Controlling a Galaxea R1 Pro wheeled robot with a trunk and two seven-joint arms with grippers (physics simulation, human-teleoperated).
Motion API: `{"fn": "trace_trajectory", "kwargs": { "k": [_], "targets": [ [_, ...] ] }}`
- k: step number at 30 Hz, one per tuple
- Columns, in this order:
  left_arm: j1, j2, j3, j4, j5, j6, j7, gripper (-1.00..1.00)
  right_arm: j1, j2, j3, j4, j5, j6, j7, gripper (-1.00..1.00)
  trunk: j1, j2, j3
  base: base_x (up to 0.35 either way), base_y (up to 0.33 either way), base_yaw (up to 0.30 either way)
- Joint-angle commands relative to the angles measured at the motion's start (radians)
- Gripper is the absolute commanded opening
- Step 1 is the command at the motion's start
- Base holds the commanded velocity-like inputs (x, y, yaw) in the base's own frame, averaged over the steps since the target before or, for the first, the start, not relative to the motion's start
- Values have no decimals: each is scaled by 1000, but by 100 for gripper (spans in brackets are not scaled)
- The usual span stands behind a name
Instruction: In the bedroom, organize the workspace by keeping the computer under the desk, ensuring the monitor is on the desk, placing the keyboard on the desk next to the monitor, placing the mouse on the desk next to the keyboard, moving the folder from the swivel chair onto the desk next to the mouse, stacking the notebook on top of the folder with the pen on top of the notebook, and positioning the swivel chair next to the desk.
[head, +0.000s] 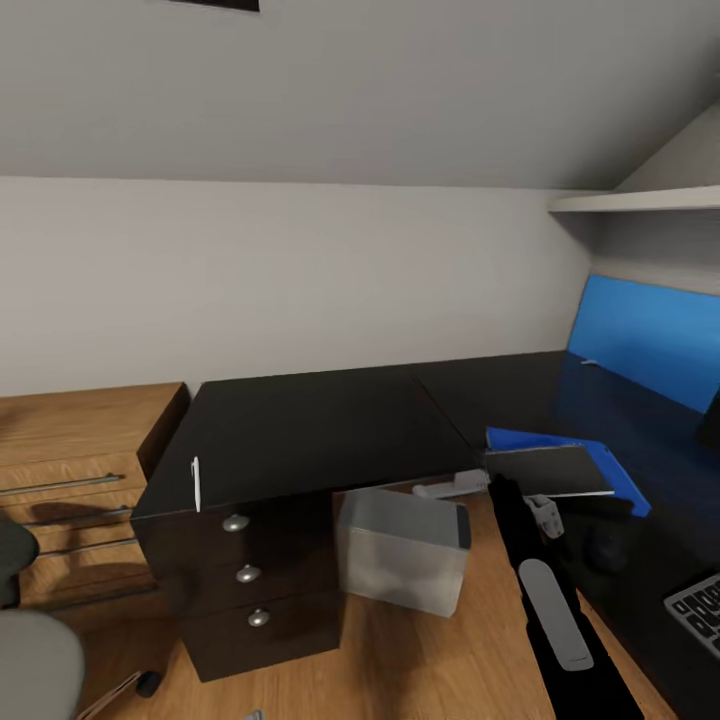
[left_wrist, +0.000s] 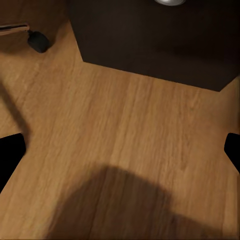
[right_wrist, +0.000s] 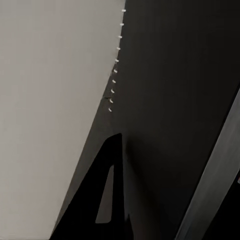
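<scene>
Right gripper (head: 528, 492) held the notebook (head: 548, 470) clamped by its near edge, level above the folder (head: 610, 462) on the desk (head: 300, 430). We saw the left gripper's fingertips (left_wrist: 10, 155) spread wide over the floor (left_wrist: 125, 140). Pen (head: 196, 484) lay at the desk's front edge; computer (head: 403, 550) stood beneath, keyboard (head: 700, 610) on top.
</scene>
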Motion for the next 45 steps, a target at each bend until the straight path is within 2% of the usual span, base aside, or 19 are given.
{"fn": "trace_trajectory", "kwargs": {
  "k": [1, 6, 16, 18, 23, 26, 27, 29, 33, 38, 40, 41, 42, 43, 45],
  "targets": [
    [0, 1, -3, -1, 10, -7, 4, 100, -1, -3, -7, -5, -12, 6, -3, -100, 0, 0, -1, 0, 0, -155],
    [0, 1, -3, -1, 11, -7, 4, 100, -1, -9, -23, -39, -16, 53, -1, -100, 0, 0, -3, 0, 0, -61],
    [0, 1, -3, -1, 10, -9, 4, 100, -1, -9, -29, -75, -17, 66, -2, -100, 0, 0, -3, 0, 0, -5],
    [0, 1, -3, -1, 10, -9, 4, 100, -3, -19, -31, -76, -16, 67, -10, -100, 0, 0, -3, 0, 0, 0],
    [0, 1, -3, -1, 10, -7, 4, 100, -36, -68, -35, -59, -24, 89, -77, -100, 0, 0, -3, 0, 0, 0],
    [0, 1, -3, -1, 10, -7, 4, 100, -144, -123, -38, 23, -78, 106, -131, -100, 0, 0, -3, 0, 0, 0],
    [0, 2, -3, -1, 10, -7, 4, 100, -232, -182, -40, 121, -152, 111, -145, -100, 0, 0, -3, 0, 0, 0],
    [0, 2, -3, 0, 11, -7, 4, 100, -292, -206, -40, 217, -194, 124, -148, -100, 0, 0, -3, 0, 0, 0],
    [0, 2, -4, 6, 10, -7, 4, 100, -363, -216, -40, 337, -221, 152, -147, -100, 0, 0, -3, 0, 0, 0],
    [0, 2, -6, 11, 9, -7, 2, 100, -379, -215, -43, 368, -239, 159, -146, -100, 0, 0, -3, 0, 0, 0],
    [0, 2, -6, 12, 8, -7, 2, 100, -381, -214, -43, 372, -286, 161, -146, -100, 0, 0, -3, 0, 0, 0],
    [0, 2, -6, 12, 8, -7, 2, 100, -381, -213, -39, 371, -356, 165, -146, -100, 0, 0, -3, 0, 0, 0],
    [0, 2, -6, 12, 8, -7, 2, 100, -380, -212, -37, 372, -383, 167, -146, -100, 0, 0, -3, 0, 0, 0],
    [0, 2, -6, 13, 8, -7, 2, 100, -380, -210, -37, 372, -393, 168, -145, -100, 0, 0, -3, 0, 0, 0],
    [0, -9, -7, 7, 2, -12, 4, 100, -378, -199, -37, 383, -380, 164, -149, -100, 0, 0, -3, 0, 0, 0]
  ]
}}
